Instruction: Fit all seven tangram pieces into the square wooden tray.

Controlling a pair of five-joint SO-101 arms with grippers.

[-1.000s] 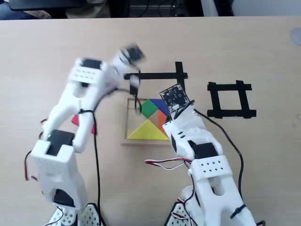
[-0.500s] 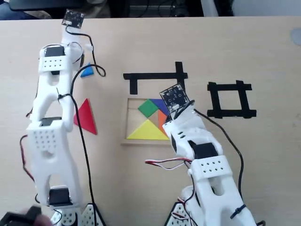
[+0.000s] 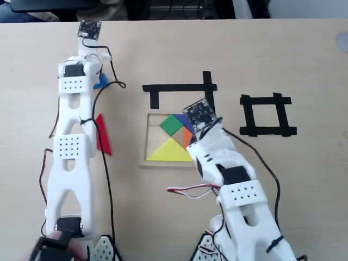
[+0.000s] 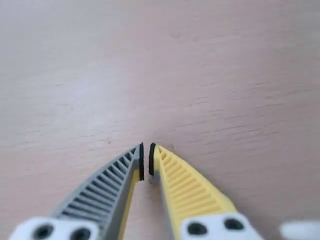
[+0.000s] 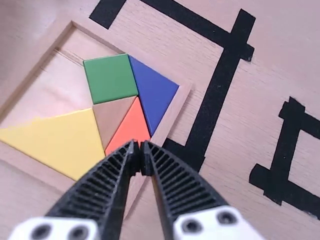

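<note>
left claw (image 4: 146, 161), right claw (image 5: 139, 156) seemingly closed

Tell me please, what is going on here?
Two robot arms are filling a tray with tangram pieces. A green square, a blue piece, an orange triangle and a yellow triangle already lie in it. A red triangle and a small blue piece lie on the table beside the left arm. The left hand is shut and empty above bare table. The right hand, also shut and empty, hovers at the tray's edge.
</note>
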